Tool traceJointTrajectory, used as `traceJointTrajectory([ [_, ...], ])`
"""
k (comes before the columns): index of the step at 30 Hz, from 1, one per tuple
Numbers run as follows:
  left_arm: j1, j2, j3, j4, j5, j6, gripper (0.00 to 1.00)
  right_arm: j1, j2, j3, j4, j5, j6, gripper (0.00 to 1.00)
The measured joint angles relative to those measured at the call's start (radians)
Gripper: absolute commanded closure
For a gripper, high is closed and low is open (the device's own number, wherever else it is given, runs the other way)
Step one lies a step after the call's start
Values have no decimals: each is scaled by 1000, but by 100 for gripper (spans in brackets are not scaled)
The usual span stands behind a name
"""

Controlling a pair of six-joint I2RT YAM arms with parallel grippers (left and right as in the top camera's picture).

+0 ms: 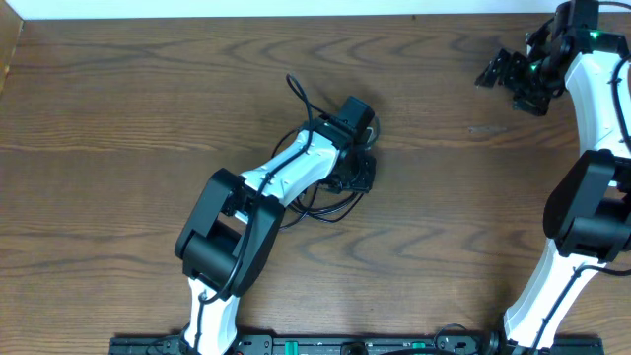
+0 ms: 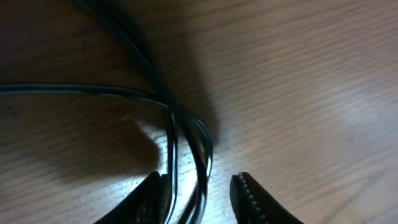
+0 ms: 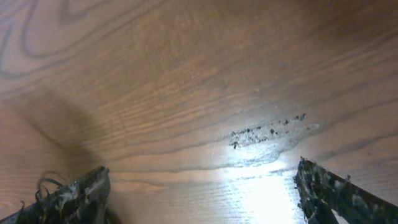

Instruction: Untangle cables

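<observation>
Black strands of the cables (image 2: 171, 124) lie mid-worktop (image 1: 118, 99), bundled under my L arm (image 1: 286, 173); the white one I can't make out. Step: first grab on the tangle. L pincer (image 2: 199, 186) is half-open, strands between its tips, nothing pinched yet. Next: close on the strands together, then lift. L arm stretched fwd, wrist tipped down. R pincer (image 3: 205, 190) is wide, empty, far right.

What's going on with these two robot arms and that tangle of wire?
The left gripper is down over a tangle of thin black cables in the middle of the wooden table, its jaws open with a few strands running between them. Nothing is pinched yet. The right gripper hovers open near the table's far right corner, holding nothing.
</observation>
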Motion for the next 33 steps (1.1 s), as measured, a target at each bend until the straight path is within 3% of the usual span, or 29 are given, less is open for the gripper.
traceJointTrajectory([
  [4,0,3,0,3,0,-16,74,0,0,0,-13,3,-14,8],
  [10,-3,6,0,18,-1,-16,75,0,0,-1,-29,4,-22,7],
  [11,-6,9,0,25,-4,-16,77,0,0,-1,-32,4,-22,7],
  [13,-14,14,0,33,-11,-21,92,0,0,-1,-36,4,-24,7],
  [18,-30,18,4,-16,-23,-19,93,0,0,-1,-105,2,-37,19],
  [22,-22,-3,24,-130,-23,-19,93,6,0,-2,-150,-32,-87,21],
  [25,1,-147,80,-191,-23,-19,93,37,0,-2,-187,-124,-172,21],
  [33,10,-608,165,-98,-23,-20,93,111,0,-2,-269,-394,-365,21],
])
